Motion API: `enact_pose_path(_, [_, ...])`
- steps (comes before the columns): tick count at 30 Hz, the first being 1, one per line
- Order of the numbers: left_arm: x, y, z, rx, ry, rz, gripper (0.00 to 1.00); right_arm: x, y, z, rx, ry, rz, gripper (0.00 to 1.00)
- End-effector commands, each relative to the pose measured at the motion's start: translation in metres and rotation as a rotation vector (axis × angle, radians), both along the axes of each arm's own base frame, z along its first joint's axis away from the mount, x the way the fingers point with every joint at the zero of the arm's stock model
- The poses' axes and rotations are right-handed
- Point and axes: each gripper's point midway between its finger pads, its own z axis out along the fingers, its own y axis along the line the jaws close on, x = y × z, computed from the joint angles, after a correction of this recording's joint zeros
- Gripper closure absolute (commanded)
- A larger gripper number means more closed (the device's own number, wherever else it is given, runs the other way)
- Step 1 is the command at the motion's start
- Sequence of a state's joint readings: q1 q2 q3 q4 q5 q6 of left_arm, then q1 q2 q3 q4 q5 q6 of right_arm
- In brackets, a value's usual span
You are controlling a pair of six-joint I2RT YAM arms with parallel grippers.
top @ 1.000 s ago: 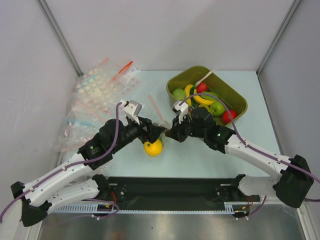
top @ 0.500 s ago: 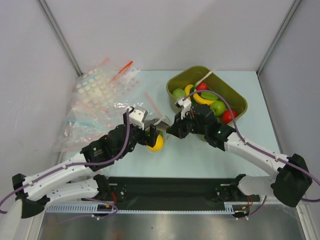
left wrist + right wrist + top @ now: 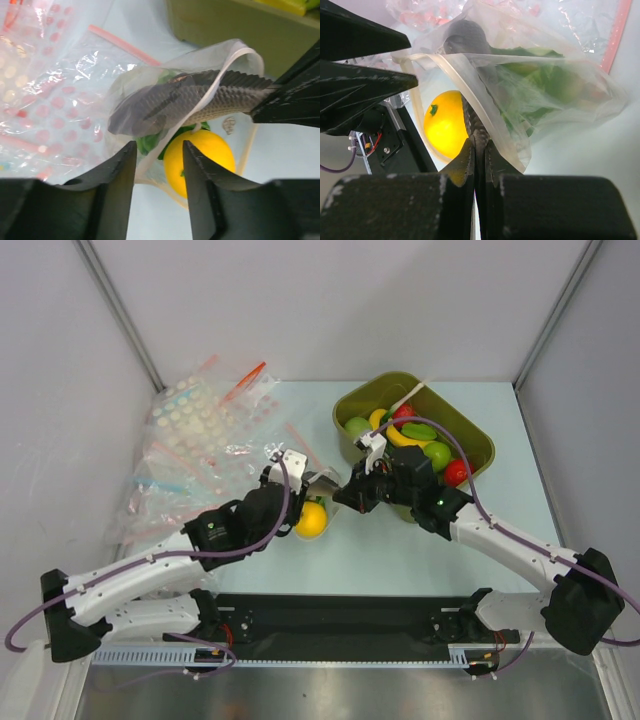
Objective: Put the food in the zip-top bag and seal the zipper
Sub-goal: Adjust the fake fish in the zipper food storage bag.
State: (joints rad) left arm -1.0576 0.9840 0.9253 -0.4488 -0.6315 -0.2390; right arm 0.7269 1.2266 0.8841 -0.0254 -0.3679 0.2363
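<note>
My right gripper is shut on the tail of a dark fish that is partly in the clear zip-top bag; the wrist view shows the jaws pinching the fish's tail. The green lettuce lies inside the bag. The round yellow fruit sits at the bag's mouth, framed by the rim. My left gripper is open and empty, its jaws just short of the fruit and lettuce.
An olive bin with bananas, red and green fruit stands at the back right, close behind the bag. A pile of spare clear bags with pink strips lies at the left. The walls close in behind.
My left arm has moved a little lower by the bag. The fruit has stayed at the bag's mouth. The right gripper has kept its hold.
</note>
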Motion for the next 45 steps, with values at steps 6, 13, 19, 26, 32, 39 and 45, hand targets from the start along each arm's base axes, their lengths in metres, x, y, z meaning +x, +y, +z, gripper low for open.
enact_pose_path(6, [0.013, 0.014, -0.002, 0.132, 0.008, 0.138, 0.68, 0.002, 0.003, 0.028, 0.083, -0.053, 0.01, 1.0])
enact_pose_path(13, [0.012, 0.019, 0.002, 0.128, -0.009, 0.158, 1.0, 0.0, 0.005, 0.028, 0.088, -0.046, 0.02, 1.0])
enact_pose_path(19, [0.006, 0.01, 0.018, 0.155, -0.016, 0.166, 1.0, -0.01, 0.011, 0.033, 0.122, -0.002, 0.065, 1.0])
enact_pose_path(26, [0.004, 0.005, 0.032, 0.329, -0.002, 0.248, 1.0, -0.034, 0.018, 0.051, 0.176, 0.102, 0.142, 1.0])
enact_pose_path(32, [0.001, -0.008, 0.037, 0.284, 0.029, 0.192, 1.0, -0.04, 0.027, 0.043, 0.163, 0.227, 0.147, 1.0])
enact_pose_path(39, [-0.008, -0.017, 0.054, 0.175, 0.037, 0.099, 1.0, -0.038, 0.037, 0.023, 0.027, 0.17, 0.064, 1.0])
enact_pose_path(45, [-0.019, -0.041, 0.061, 0.03, 0.047, -0.047, 1.0, -0.031, 0.045, 0.014, 0.017, 0.203, 0.031, 1.0])
